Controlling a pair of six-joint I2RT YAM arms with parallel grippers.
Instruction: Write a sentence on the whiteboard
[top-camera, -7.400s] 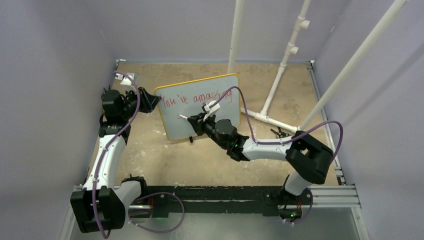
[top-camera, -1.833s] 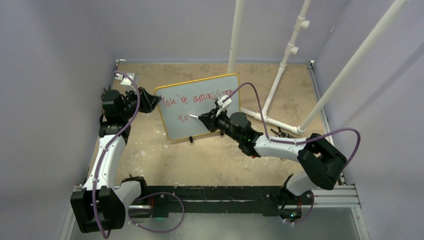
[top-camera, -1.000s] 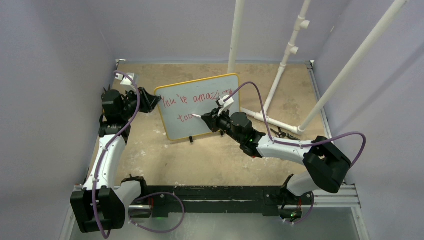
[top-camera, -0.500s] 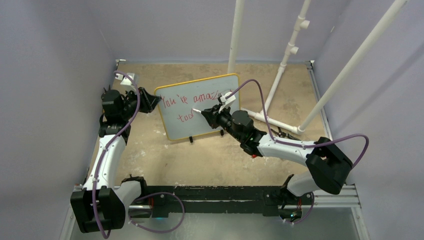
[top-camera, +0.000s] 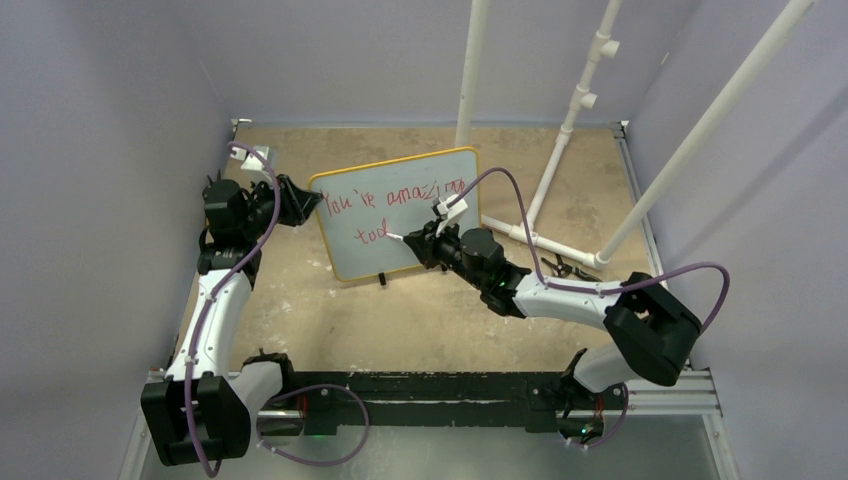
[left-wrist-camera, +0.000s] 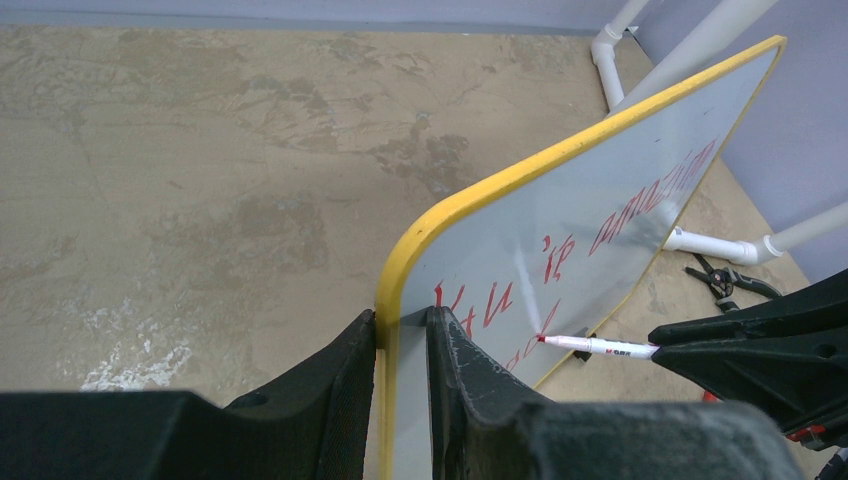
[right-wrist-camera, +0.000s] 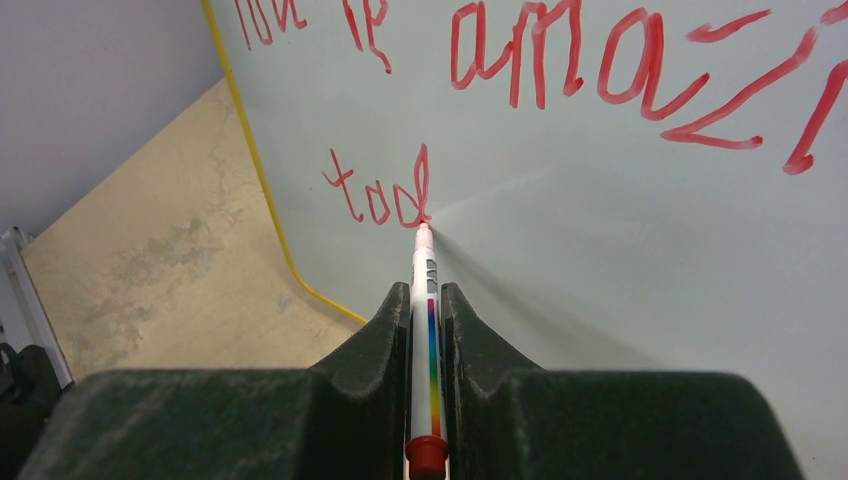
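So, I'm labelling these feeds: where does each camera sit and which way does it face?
Top external: above, behind the bases, looking down on the table; left arm and right arm show, whiteboard between.
Left wrist: looks along the board's face; left gripper clamps its yellow edge.
Right wrist: faces the board; right gripper pinches the marker.
Shared: both wrist views show the marker tip at the red writing.

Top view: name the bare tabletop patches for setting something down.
Bare: the near strip between the whiteboard and the black base rail; the far strip behind the board, along the back wall. Crowded: the board's left edge at the left gripper; the right side, with white pipes and right arm.
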